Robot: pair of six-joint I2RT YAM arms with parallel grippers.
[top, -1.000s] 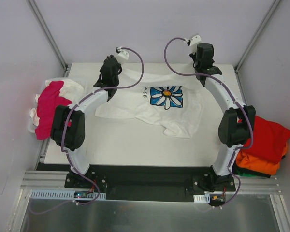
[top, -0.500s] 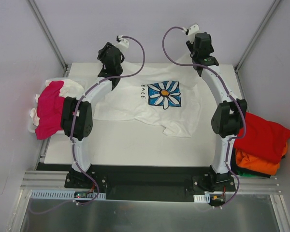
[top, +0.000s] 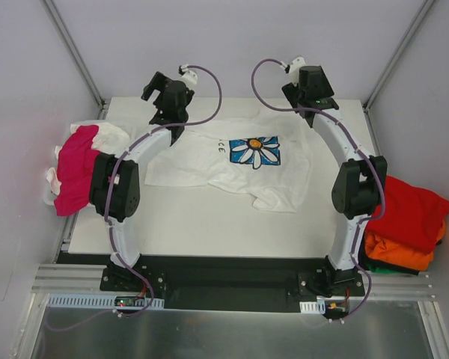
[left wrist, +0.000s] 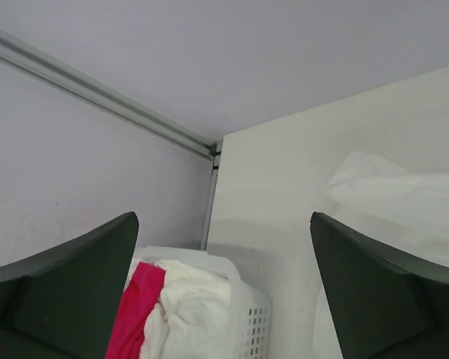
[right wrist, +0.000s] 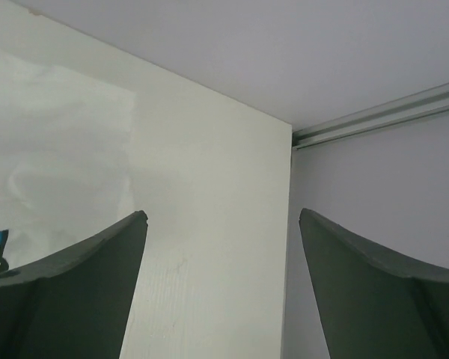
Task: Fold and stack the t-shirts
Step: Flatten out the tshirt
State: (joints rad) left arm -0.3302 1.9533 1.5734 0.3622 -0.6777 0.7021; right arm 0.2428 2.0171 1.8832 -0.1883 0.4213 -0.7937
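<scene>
A white t-shirt (top: 232, 164) with a blue daisy print (top: 256, 151) lies spread but wrinkled on the table, collar toward the right. My left gripper (top: 159, 93) hovers over the shirt's far left corner, and the left wrist view shows that gripper (left wrist: 224, 217) open and empty. My right gripper (top: 301, 87) hovers over the far right corner, and the right wrist view shows it (right wrist: 223, 213) open with only bare table between the fingers. White cloth (left wrist: 404, 194) lies to the right in the left wrist view. A magenta t-shirt (top: 75, 170) sits in the basket.
A white basket (left wrist: 251, 314) at the table's left edge holds magenta and white cloth. Red (top: 408, 208) and orange (top: 400, 253) t-shirts are piled off the table's right edge. Enclosure walls and metal posts stand close behind both grippers.
Both grippers have opened and let go of the white shirt's far corners. The shirt has settled flat on the table.
</scene>
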